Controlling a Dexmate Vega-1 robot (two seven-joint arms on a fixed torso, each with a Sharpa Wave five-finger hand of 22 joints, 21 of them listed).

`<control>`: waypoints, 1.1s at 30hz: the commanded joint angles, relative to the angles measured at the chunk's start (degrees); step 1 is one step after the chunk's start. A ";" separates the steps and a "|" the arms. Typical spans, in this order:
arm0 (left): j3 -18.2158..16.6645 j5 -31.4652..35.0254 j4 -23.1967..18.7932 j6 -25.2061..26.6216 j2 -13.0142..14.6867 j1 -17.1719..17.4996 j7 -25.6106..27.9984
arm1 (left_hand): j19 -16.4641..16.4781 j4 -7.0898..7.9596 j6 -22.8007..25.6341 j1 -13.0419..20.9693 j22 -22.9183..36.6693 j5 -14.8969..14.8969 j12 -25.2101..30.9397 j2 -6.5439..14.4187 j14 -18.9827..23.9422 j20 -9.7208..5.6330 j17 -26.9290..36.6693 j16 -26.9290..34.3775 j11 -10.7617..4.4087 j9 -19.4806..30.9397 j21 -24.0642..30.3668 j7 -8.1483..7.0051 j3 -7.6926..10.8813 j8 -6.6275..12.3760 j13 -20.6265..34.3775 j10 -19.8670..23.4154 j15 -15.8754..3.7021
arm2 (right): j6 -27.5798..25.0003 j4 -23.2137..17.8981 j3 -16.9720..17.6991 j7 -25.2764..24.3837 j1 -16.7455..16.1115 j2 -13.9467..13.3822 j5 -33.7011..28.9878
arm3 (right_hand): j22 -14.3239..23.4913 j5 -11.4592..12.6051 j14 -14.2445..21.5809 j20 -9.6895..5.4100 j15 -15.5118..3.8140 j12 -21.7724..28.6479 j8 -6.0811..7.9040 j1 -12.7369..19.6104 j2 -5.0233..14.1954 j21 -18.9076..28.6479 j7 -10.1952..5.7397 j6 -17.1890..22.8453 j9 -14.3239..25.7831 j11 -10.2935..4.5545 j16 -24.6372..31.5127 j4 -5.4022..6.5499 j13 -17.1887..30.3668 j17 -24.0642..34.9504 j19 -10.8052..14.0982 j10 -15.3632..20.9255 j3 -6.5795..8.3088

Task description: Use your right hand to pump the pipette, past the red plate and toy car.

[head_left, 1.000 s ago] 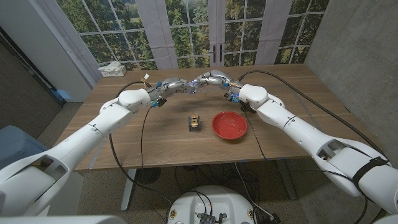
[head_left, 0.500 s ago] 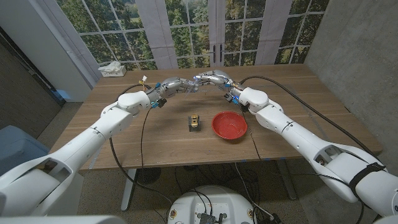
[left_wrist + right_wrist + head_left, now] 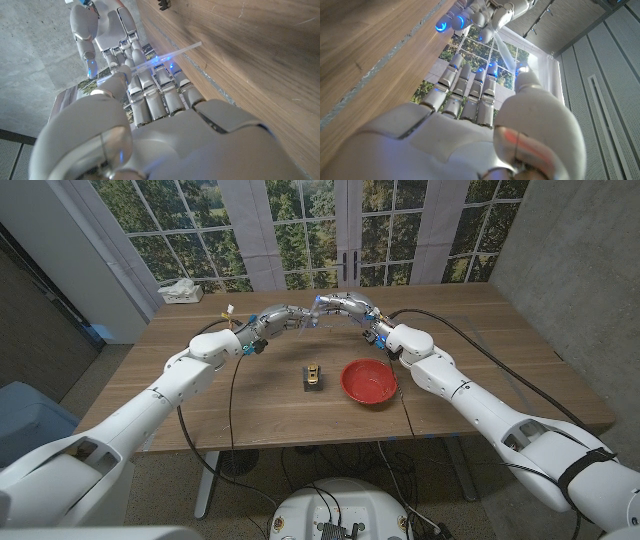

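Soft daylight, sharp overhead picture, wide-angle wrist pictures

Daylight enters through the tall windows (image 3: 330,225) behind the wooden table (image 3: 250,405), lighting it evenly, with faint shadows beside the red plate (image 3: 369,382) and toy car (image 3: 313,376). The head view bends straight lines near its edges. In the wrist views, blue lights glow on the left hand (image 3: 150,100) and right hand (image 3: 470,95), the clear pipette (image 3: 165,54) catches glare, and the nearest knuckles are soft.
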 commanded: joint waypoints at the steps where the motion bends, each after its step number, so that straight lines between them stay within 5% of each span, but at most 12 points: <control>1: -0.23 -2.75 3.51 -1.35 -2.49 -1.29 -3.00 | 0.38 0.17 0.98 -0.04 0.21 -0.04 -0.14 -0.12 0.55 0.05 0.23 -0.35 -2.23 0.07 0.20 0.64 -0.23 0.09 0.23 2.17 -7.03 | 2.08 2.76 0.19 1.51 0.32 1.45 1.53 | 0.06 0.20 -0.04 -0.13 -5.30 0.16 0.49 1.33 0.11 0.64 -0.61 1.30 0.14 -0.96 0.40 -0.58 0.17 0.04 0.41 0.47 0.43; 13: 0.33 -3.31 5.23 -0.36 -3.37 -2.38 -4.32 | 0.49 0.09 1.06 0.01 0.22 -0.02 -0.26 -0.11 0.56 0.05 0.26 -0.40 -2.19 0.09 0.21 0.86 -0.25 0.04 0.24 2.31 -6.95 | 3.92 4.44 0.45 0.27 0.39 3.17 1.51 | 0.06 0.26 0.13 -0.36 -5.92 0.11 0.48 3.99 -1.13 1.00 -1.64 1.96 0.23 -1.60 0.47 -1.27 0.19 -0.10 0.72 0.35 0.66; 17: 0.68 -3.19 5.90 -0.24 -3.68 -2.94 -5.01 | 0.51 0.04 1.10 0.04 0.23 -0.02 -0.35 -0.16 0.56 0.01 0.28 -0.41 -2.21 0.10 0.21 0.83 -0.30 0.03 0.25 2.26 -6.95 | 4.34 4.76 0.65 -1.30 0.23 4.02 1.34 | 0.05 0.38 1.22 -1.16 -7.04 0.89 1.45 6.21 -1.45 1.57 -2.25 4.72 0.41 -3.21 0.85 -0.99 0.41 -0.16 1.53 2.24 1.14; 33: 1.14 -2.98 7.32 -0.02 -4.32 -4.02 -6.11 | 0.49 0.07 1.18 -0.04 0.25 -0.01 -0.58 -0.14 0.41 0.00 0.32 -0.54 -2.14 0.13 0.15 0.91 -0.41 -0.06 0.27 2.37 -6.87 | 6.32 9.23 1.33 0.20 1.43 7.00 3.57 | 0.15 0.11 3.77 -1.90 -7.85 1.92 3.43 7.23 -0.51 2.81 -2.98 10.54 0.62 -3.63 2.02 -0.05 0.60 0.27 2.88 5.17 1.50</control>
